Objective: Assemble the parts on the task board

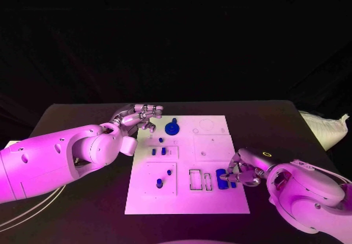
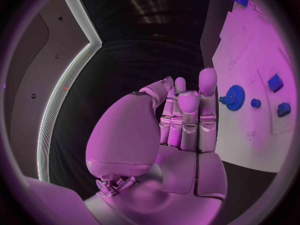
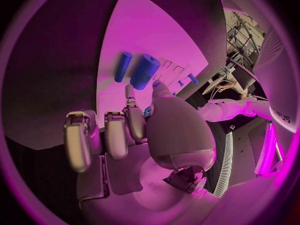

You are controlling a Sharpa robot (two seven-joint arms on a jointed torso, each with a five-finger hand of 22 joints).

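Your left robot hand point(image 1: 138, 116) hovers at the far left corner of the task board point(image 1: 212, 201), over the dark surface point(image 1: 88, 203) just off the board's edge. In the left wrist view its fingers point(image 2: 187, 110) stand straight and side by side, close together, with nothing between them, and the palm faces sideways.

Your right robot hand point(image 1: 242, 170) sits at the near right edge of the board. Its fingers curl down beside the blue block point(image 1: 222, 182) and the narrower blue bar point(image 1: 232, 183) that lie next to it. In the right wrist view a thumb and fingertip point(image 3: 130, 92) reach close to the block point(image 3: 144, 71) and the bar point(image 3: 122, 66), and a sliver of blue shows between the digits, but you cannot tell whether anything is actually pinched.

Elsewhere on the board, a blue gear point(image 1: 172, 127) lies near the far left corner, close to the left robot hand. Two small blue pieces point(image 1: 158, 151) stand in the framed area at mid left. Two more blue pieces point(image 1: 163, 179) sit in the near left panel. Two empty rectangular outlines point(image 1: 199, 179) lie just left of the blue block.
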